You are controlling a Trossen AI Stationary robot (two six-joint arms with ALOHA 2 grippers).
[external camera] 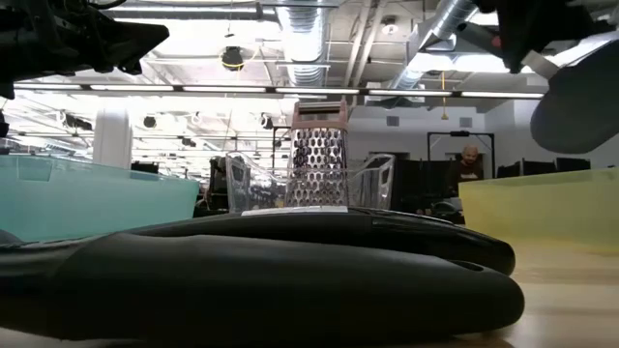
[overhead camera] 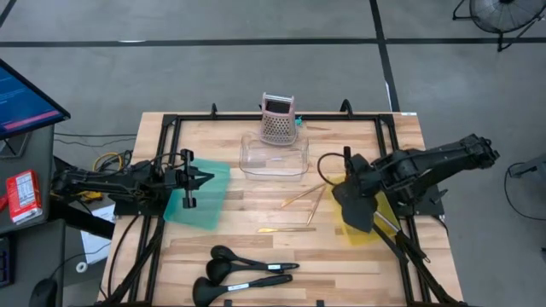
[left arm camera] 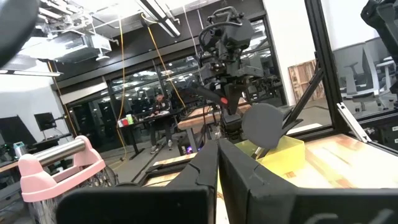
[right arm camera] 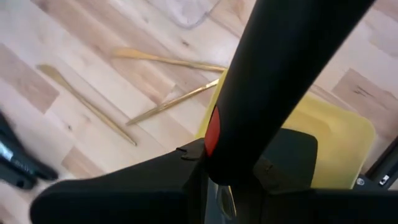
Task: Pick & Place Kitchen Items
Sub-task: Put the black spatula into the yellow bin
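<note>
My right gripper (overhead camera: 360,183) is at the table's right, shut on a black utensil with a red-marked handle. The utensil's broad head (overhead camera: 353,213) hangs over the yellow bin (overhead camera: 378,228). My left gripper (overhead camera: 201,179) is shut on nothing, level above the teal bin (overhead camera: 198,194). Three thin golden sticks (overhead camera: 303,199) lie flat on the wood at mid-table. Black ladles (overhead camera: 247,260) lie flat by the near edge and fill the low view's foreground (external camera: 290,280). My right gripper pinches the utensil's black handle between its two fingers, right at the red mark (right arm camera: 212,132). The fingers come from above, slanting steeply down. The utensil is lifted clear, tilted, its round head (left arm camera: 267,124) below the gripper, just above the yellow bin (left arm camera: 283,149).
A clear plastic container (overhead camera: 275,156) stands at the far middle with a pink box grater (overhead camera: 279,119) in it. A black frame (overhead camera: 256,118) runs around the table. Bare wood lies between the two bins.
</note>
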